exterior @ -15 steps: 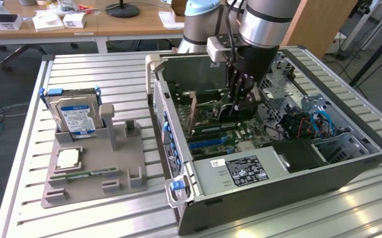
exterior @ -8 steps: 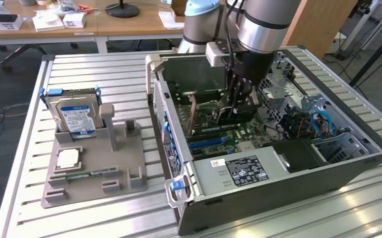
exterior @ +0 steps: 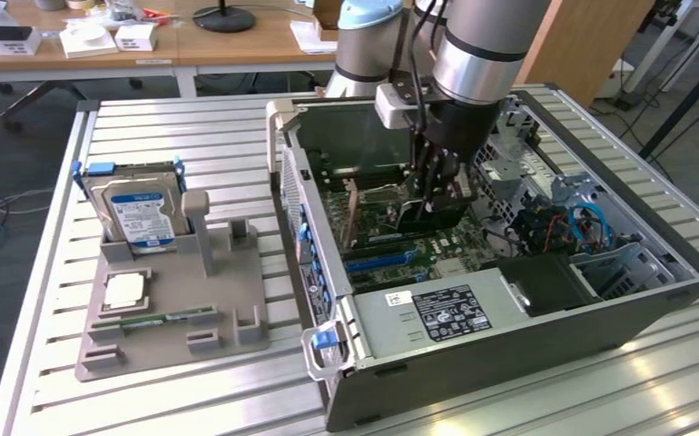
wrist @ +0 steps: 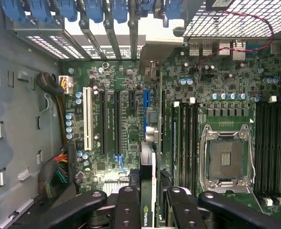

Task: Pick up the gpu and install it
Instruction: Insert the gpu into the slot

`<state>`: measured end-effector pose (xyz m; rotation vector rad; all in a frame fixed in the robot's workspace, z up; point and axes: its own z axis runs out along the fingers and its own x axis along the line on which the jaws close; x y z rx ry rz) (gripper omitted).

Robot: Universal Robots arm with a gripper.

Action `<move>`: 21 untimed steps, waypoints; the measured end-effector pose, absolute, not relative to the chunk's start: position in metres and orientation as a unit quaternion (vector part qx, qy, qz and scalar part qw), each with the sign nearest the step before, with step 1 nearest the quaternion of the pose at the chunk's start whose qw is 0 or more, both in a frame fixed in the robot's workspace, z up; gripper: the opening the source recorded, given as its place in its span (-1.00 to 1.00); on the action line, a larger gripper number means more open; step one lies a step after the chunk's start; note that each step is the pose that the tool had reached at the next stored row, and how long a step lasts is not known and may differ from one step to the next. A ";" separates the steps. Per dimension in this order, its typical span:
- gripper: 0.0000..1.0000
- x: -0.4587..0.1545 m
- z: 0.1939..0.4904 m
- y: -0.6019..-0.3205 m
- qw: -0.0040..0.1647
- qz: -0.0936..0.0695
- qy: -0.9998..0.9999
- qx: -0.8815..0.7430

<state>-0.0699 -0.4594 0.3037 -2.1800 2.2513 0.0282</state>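
Over motherboard (wrist: 126,138), gpu (wrist: 150,186) edgewise, along slots (wrist: 102,121)

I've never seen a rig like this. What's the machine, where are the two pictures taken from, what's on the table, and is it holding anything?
It is a robot arm with a gripper. One picture comes from a camera off the arm; the other from a camera on its wrist, looking between the fingers at the motherboard. On the table lies an open computer case, and beside it a grey holder with a hard drive, a chip and a memory stick. The gripper is inside the case, shut on the gpu, held edge-on over the motherboard.
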 end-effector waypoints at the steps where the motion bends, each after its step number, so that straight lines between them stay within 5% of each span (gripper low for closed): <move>1: -0.47 -0.070 0.304 -0.459 0.004 0.009 0.718 -0.696; 21: -0.47 -0.070 0.291 -0.459 0.004 0.009 0.718 -0.696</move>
